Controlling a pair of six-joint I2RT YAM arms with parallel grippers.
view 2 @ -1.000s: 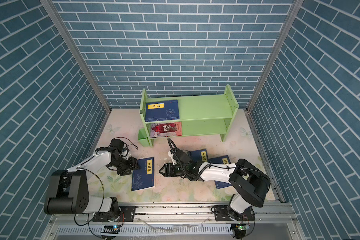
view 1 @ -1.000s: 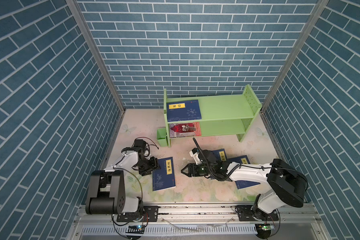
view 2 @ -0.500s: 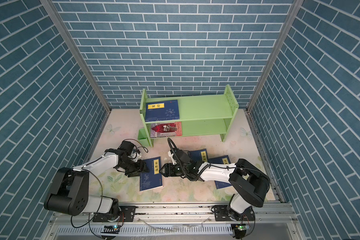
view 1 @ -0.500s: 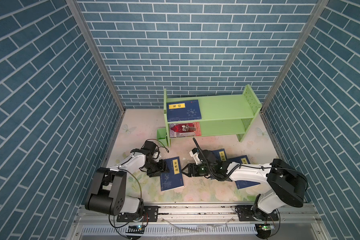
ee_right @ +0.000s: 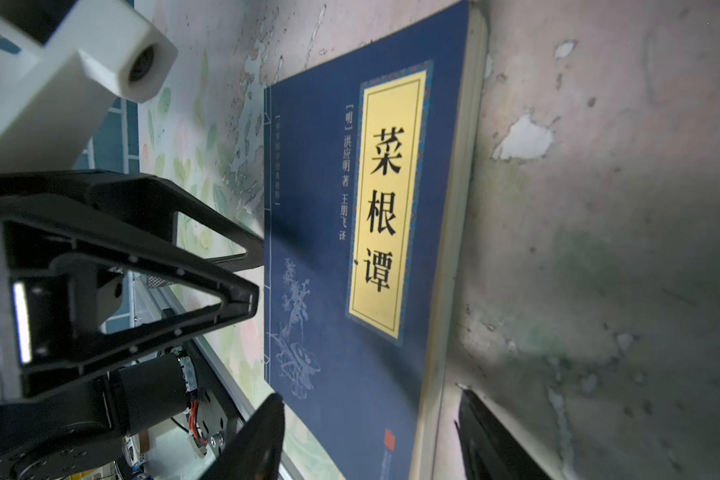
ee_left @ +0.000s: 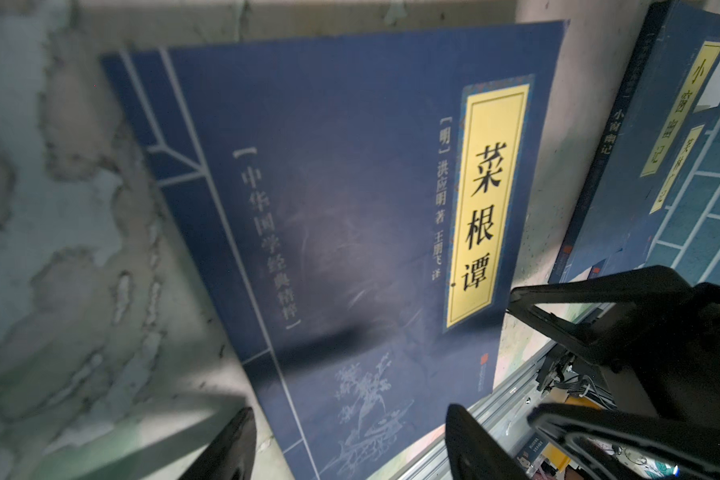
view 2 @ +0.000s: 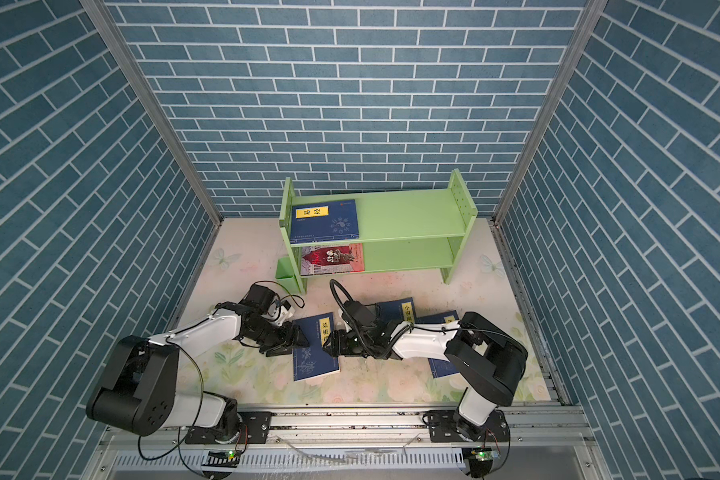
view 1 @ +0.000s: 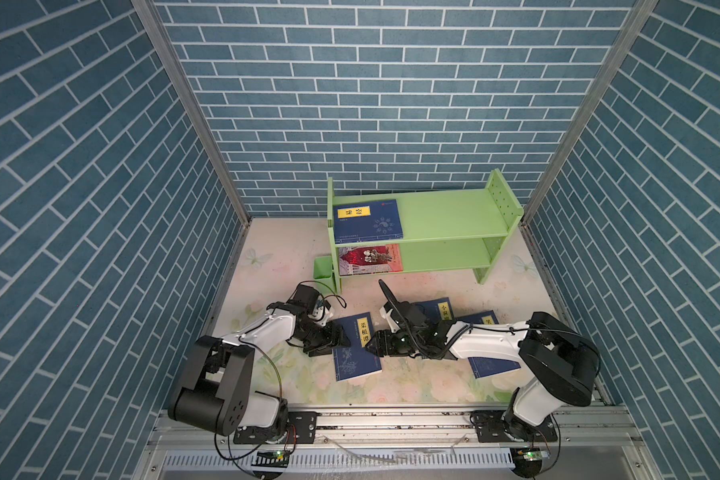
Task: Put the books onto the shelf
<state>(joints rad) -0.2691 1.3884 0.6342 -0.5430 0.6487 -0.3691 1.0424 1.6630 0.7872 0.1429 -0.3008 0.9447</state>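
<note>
The book I am working on, the front book [view 1: 356,347], is dark blue with a yellow title label. It lies flat and cover up on the worktop [view 1: 412,386], in front of the shelf [view 1: 445,216] and roughly in line with the shelf's cup [view 1: 323,272].

My left hand [ee_left: 350,446] sits low over the book's spine edge, on the cup side of the shelf. Its fingers stand well apart with only the cover showing between them, so it has hold of nothing.

My right hand [ee_right: 371,440] faces it from the opposite long edge, close beside the yellow label, and is also spread wide and empty. In the right wrist view the page edge runs up between its two fingers. Only the tips show at the frame edge, so I cannot tell whether either one touches the book. In both top views the two hands point at each other across the cover.

A second blue book [view 1: 439,309] and a third blue book [view 1: 493,365] lie flat just beside each other in front of the shelf's middle, partly under my right arm.

On the shelf, a shelved blue book [view 1: 368,220] lies flat on the top tier at the cup end. The red-and-grey book [view 1: 371,259] lies directly below it on the lower tier.
</note>
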